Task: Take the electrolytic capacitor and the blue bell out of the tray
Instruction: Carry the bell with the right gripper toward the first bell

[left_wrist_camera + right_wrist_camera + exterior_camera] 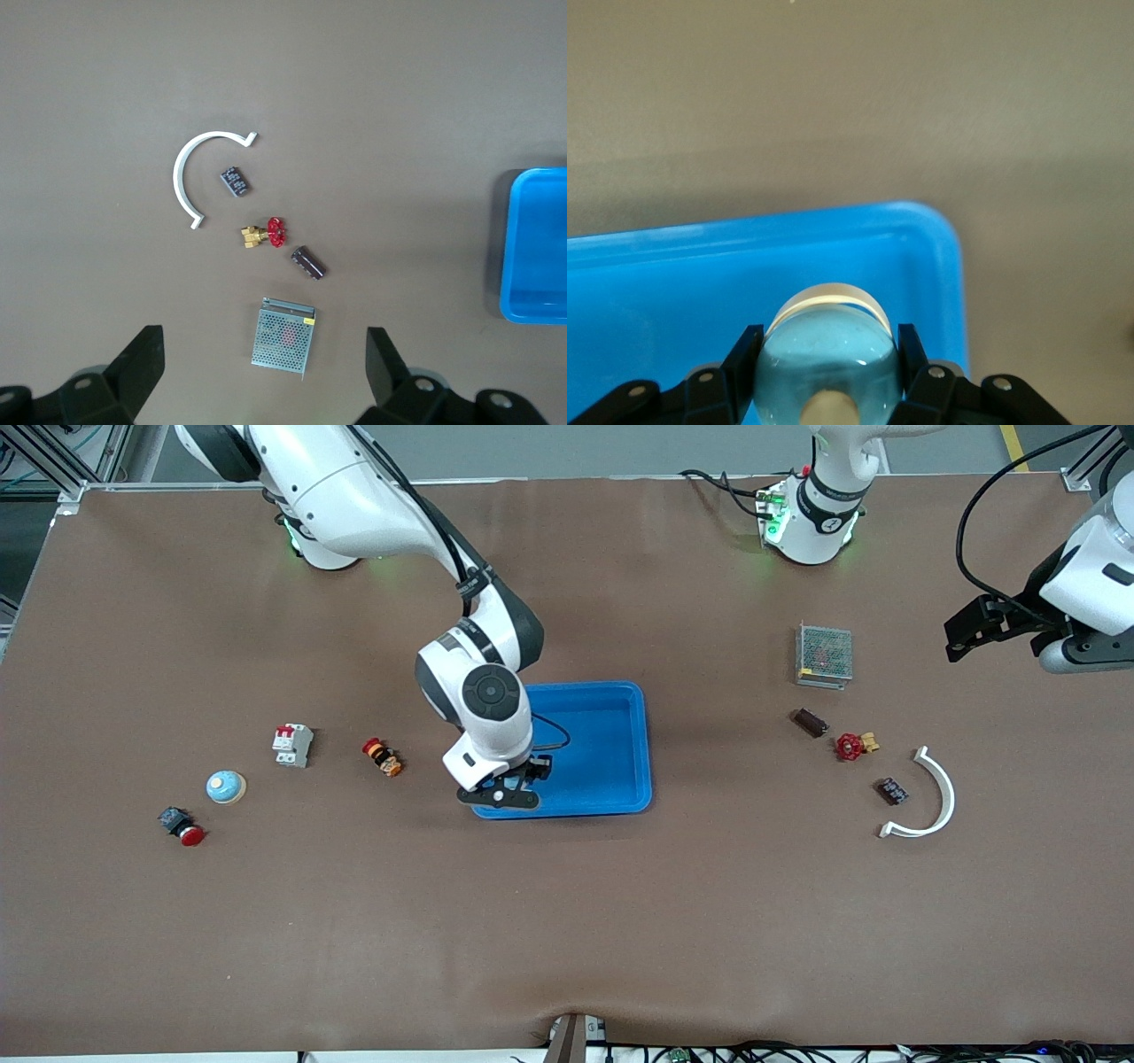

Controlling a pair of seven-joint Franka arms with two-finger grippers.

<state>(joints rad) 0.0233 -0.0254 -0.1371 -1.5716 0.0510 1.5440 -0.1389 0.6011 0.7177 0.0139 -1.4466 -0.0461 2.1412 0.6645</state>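
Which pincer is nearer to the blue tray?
The right. The right pincer, shut on a bell, is over the blue tray. The left pincer hangs open toward the left arm's end of the table, well away from the tray.

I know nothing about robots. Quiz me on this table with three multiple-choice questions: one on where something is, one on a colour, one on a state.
1. The right gripper is over:
A. the rectangular blue plastic tray
B. a metal mesh box
C. a white circuit breaker

2. The curved plastic strip at the left arm's end of the table is:
A. red
B. white
C. black

3. The left gripper is:
A. shut on a red valve
B. shut on a bell
C. open and empty

Answers:
1 A: the right wrist view shows the tray's corner under the fingers, which are shut on a pale blue dome-shaped bell.
2 B: it shows plain white against the brown table.
3 C: the left wrist view shows its fingers wide apart with nothing between them.
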